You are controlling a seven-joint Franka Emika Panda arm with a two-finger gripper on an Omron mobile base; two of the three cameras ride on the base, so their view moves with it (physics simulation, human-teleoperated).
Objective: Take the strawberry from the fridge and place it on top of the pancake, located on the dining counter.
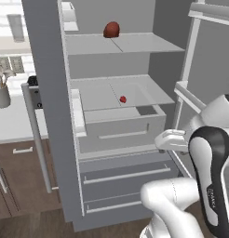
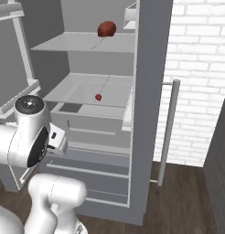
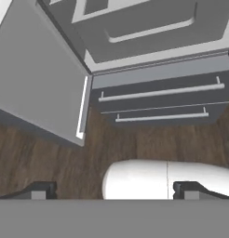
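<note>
The fridge (image 1: pixel 44 93) stands with both doors swung open, and its two bottom drawers (image 3: pixel 158 93) are shut. The strawberry (image 1: pixel 123 99) is a tiny red berry lying on the middle pale shelf, also seen from the other side (image 2: pixel 98 97). My gripper (image 3: pixel 115 191) is open with nothing between its fingers, and it hangs low in front of the fridge, looking down at the drawers and the floor. It is well below and in front of the strawberry. The pancake and the dining counter are out of view.
A larger dark red lump (image 1: pixel 111 29) sits on the upper shelf. The open door with bins (image 1: pixel 200 69) flanks my arm on the right. A worktop with a utensil pot (image 1: pixel 2 95) lies to the left, and a white brick wall (image 2: pixel 201 68) to the right.
</note>
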